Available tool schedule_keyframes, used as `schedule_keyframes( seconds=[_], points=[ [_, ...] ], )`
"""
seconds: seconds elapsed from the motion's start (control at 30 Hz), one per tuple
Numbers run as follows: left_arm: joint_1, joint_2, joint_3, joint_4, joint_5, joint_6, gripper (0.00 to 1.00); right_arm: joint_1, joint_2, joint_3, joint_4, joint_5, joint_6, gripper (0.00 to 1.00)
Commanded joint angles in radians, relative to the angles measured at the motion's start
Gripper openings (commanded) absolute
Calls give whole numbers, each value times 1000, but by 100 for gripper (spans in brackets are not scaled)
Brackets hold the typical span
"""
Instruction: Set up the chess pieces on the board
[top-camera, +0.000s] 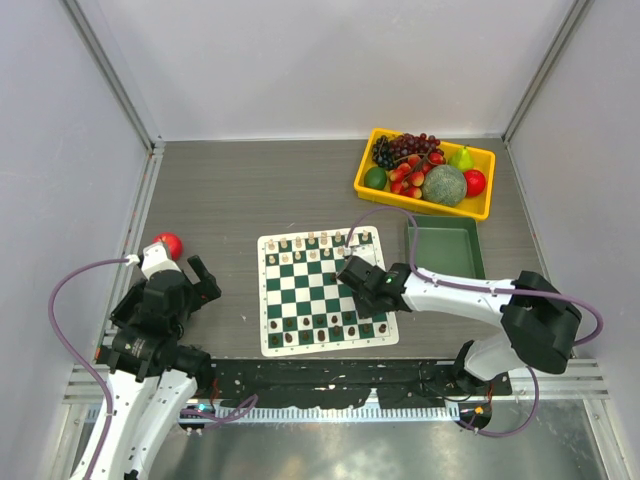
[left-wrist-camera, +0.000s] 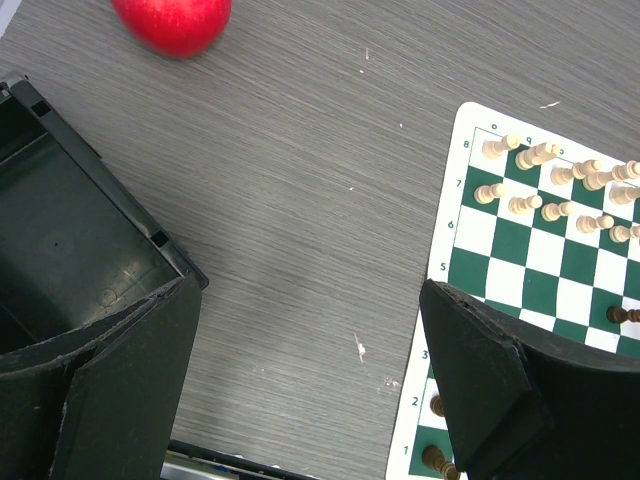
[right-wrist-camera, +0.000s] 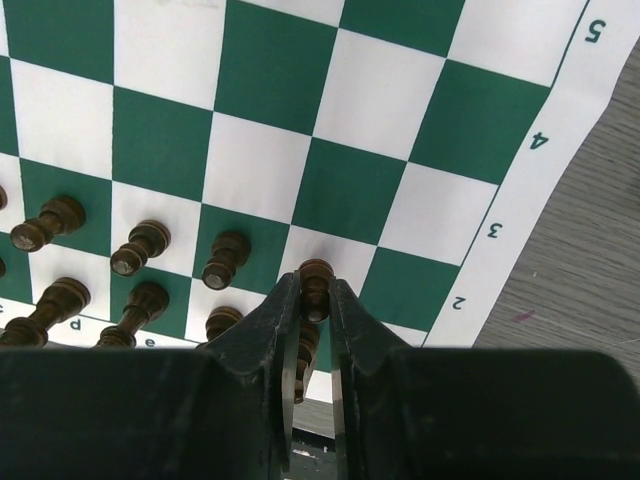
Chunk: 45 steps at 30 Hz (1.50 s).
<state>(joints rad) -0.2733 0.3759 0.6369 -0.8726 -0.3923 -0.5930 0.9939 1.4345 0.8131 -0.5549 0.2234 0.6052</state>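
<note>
Only writing I'm seeing is on the board (top-camera: 312, 288) itself. The right wrist view is showing rank numbers 5, 4, 3, 2 running down the white border plus a little "e" on the file edge, and the left wrist view is catching 8 and 7 at the cream end and 2 and 1 at the dark end. No brand anywhere that I can make out. The board is lying flat mid-table, with cream pieces (left-wrist-camera: 524, 204) lining up along its 12 o'clock edge and dark pieces (right-wrist-camera: 140, 248) sitting along 6 o'clock. For containers, a yellow bin (top-camera: 420, 203) is sitting at about 1 o'clock from the board, holding grapes (top-camera: 400, 148), strawberries (top-camera: 410, 175), a pear (top-camera: 461, 158), a melon (top-camera: 444, 185), a round green fruit (top-camera: 375, 178) and a round red one (top-camera: 475, 182). A green bin (top-camera: 445, 248) is sitting right at the board's 3 o'clock. The right gripper (right-wrist-camera: 315, 290) is hanging over the board's 4 o'clock corner, fingers nearly together and pinching a dark pawn (right-wrist-camera: 316, 275) by the head over the second rank; can't tell if its base is touching the square. The left gripper (left-wrist-camera: 312, 285) is hovering at the board's 9 o'clock over bare table, fingers spread all the way and gripping nothing, with a red apple (left-wrist-camera: 175, 20) lying just beyond it.
</note>
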Motion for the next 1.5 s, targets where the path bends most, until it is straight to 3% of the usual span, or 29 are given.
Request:
schedule_keyframes(
  seconds=[0.0,0.23,0.47,0.73,0.83,1.47],
  points=[
    [5,6,-2,24,-2,5,99,6,17,-6,12,8,10,15],
    [3,8,-2,26,0,5,99,11,55,1,16,11,8,17],
    [5,8,0,26,-2,5,99,15,4,37,0,43,1,36],
    [5,8,0,26,-3,5,99,14,-78,119,-36,152,-41,45],
    [5,8,-2,27,-2,5,99,12,-79,149,-36,186,-61,52],
    [3,1,0,27,0,5,99,-57,173,333,38,76,-131,54]
  ],
)
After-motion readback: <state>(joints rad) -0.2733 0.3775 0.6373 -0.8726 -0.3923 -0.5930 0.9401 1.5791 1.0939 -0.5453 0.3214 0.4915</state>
